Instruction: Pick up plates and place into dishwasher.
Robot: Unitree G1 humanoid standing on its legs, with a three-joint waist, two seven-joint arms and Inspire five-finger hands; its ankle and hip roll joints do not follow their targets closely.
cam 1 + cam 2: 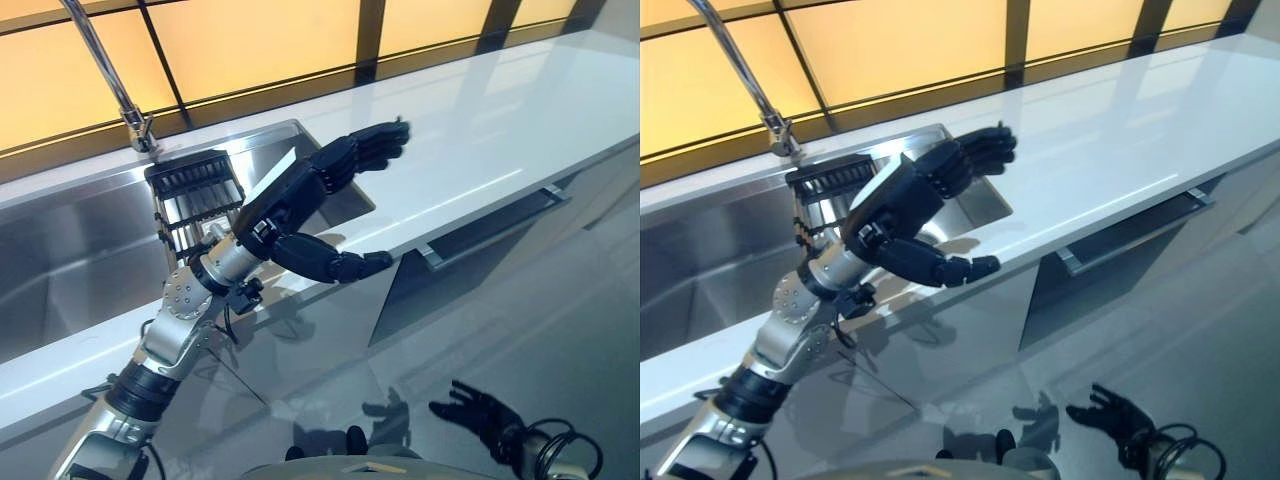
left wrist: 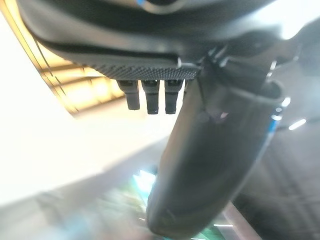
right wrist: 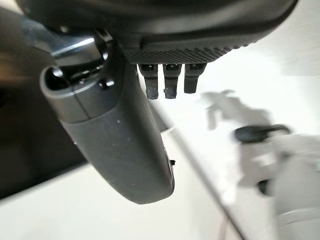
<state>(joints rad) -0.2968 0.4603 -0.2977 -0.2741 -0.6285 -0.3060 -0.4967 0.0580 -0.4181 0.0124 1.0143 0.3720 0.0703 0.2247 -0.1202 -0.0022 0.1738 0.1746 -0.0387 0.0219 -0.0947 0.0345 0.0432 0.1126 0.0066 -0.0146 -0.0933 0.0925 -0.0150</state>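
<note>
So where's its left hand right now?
In the left eye view the left hand is raised, open, over the sink's right end, near the dish rack.

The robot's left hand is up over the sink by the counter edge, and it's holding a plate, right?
Not quite. The left hand is raised over the sink by the counter edge, but it holds nothing. The left eye view shows its fingers stretched out and its thumb spread apart, with no plate between them.
</note>
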